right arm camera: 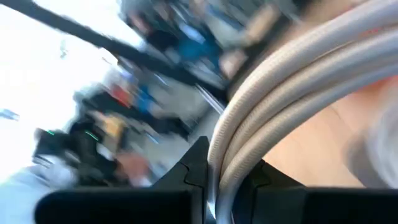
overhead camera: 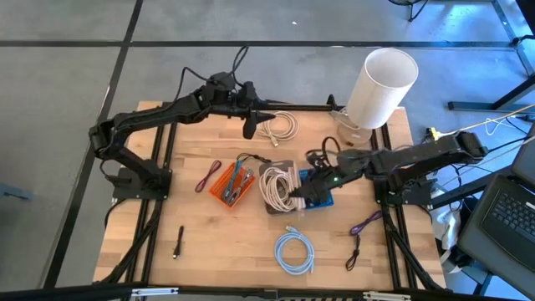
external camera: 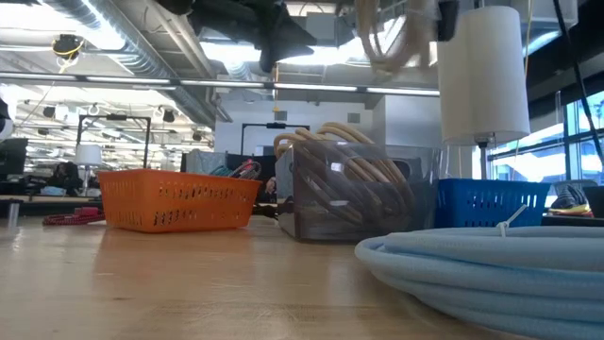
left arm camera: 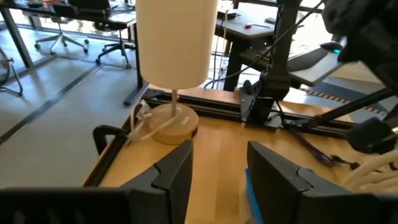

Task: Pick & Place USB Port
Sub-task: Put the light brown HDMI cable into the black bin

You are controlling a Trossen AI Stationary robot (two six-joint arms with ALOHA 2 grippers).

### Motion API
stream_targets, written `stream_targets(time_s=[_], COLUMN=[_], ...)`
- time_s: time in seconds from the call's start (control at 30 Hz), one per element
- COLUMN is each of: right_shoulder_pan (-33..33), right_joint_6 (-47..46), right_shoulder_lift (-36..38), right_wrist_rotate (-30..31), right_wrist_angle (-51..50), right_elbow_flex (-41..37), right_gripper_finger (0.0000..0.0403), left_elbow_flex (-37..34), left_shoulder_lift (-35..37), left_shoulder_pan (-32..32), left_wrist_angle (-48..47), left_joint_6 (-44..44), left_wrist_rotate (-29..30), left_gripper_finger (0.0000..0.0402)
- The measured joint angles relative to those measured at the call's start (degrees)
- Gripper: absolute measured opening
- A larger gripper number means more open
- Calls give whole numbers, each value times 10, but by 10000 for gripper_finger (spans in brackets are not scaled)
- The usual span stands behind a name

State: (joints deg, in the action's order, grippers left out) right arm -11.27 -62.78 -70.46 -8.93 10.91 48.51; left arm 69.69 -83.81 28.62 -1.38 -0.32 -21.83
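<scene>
Here my right gripper [overhead camera: 294, 197] is clamped on the beige cable coil [overhead camera: 276, 186] just beside it; my left gripper [overhead camera: 250, 127] hangs open, well apart.

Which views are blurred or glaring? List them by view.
Right wrist view: motion-smeared background, beige cable coil sharp. Low view: foreground pale blue cable out of focus, ceiling lights glare. Left wrist view: own fingers clear. High view: sharp, even light.

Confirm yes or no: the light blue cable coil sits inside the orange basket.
No. The light blue cable coil lies on the bare table, apart from the orange basket.
</scene>
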Motion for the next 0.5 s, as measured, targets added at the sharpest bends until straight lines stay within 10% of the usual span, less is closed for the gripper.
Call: stream_targets(time_s=[0.1,0.5], right_shoulder_pan=[1,4], right_joint_6=[-31,-43], right_shoulder_lift=[-5,-115], right_wrist_rotate=[49,65], right_wrist_angle=[136,135], right_elbow_flex=[-62,-51], right_gripper_finger=[34,34], left_elbow_flex=[-8,-9], left_shoulder_lift=[9,10], left_shoulder_pan=[0,0], left_wrist_angle=[0,16], left_joint_6=[6,11], left_wrist_rotate=[0,0], left_gripper_finger=[144,143])
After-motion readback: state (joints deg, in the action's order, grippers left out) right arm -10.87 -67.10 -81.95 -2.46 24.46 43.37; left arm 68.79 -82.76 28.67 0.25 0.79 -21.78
